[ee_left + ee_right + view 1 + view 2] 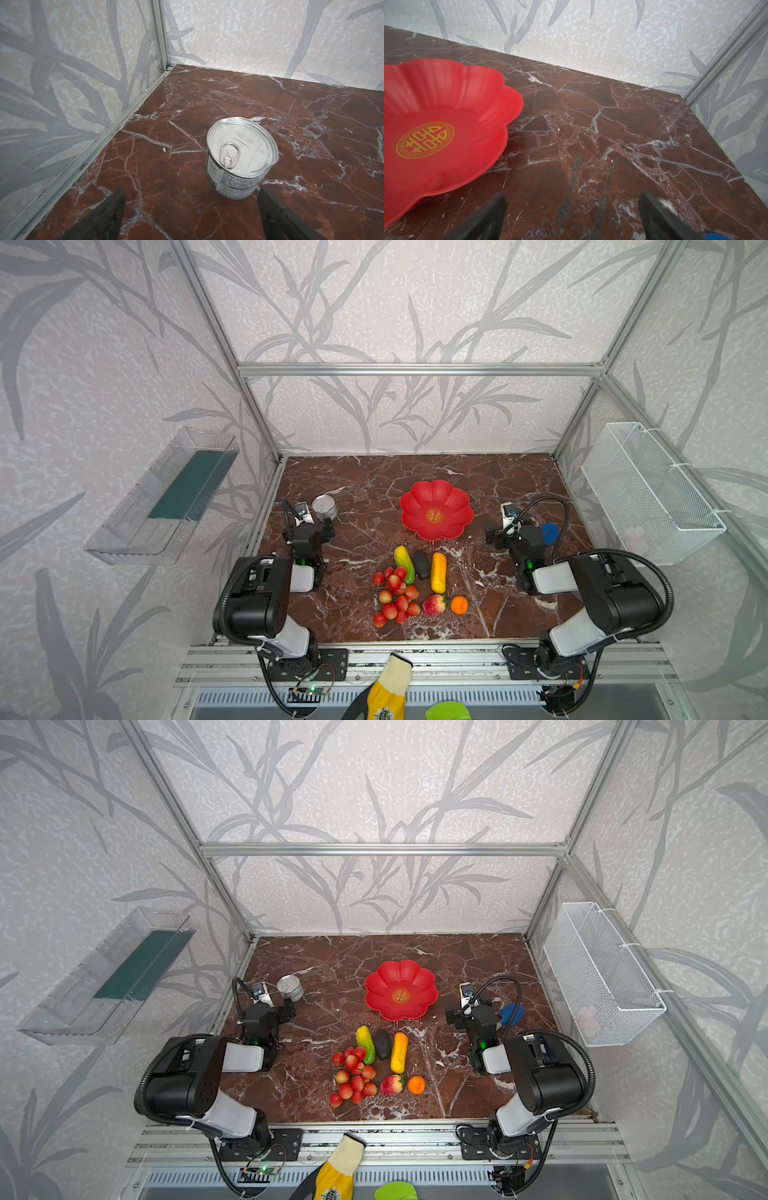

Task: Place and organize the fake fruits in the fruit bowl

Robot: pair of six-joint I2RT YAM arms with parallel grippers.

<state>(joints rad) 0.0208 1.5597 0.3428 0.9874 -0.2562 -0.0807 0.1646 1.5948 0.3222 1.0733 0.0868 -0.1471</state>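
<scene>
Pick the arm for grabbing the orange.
Right. The orange lies right of the apple, nearer the right gripper, which is open and empty; the left gripper faces the tin can.

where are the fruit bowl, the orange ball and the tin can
fruit bowl [455,506], in a top view, on a bare petal of its wall
orange ball [459,605], in a top view, on its middle
tin can [241,151], left wrist view, on its lid

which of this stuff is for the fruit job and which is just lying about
For the job: red fruit bowl, orange ball, red-yellow apple, red berry cluster, yellow-green oblong, dark oval, yellow-orange oblong.

Just lying about: silver tin can, blue shovel, white wire basket, clear wall tray, yellow glove.
</scene>
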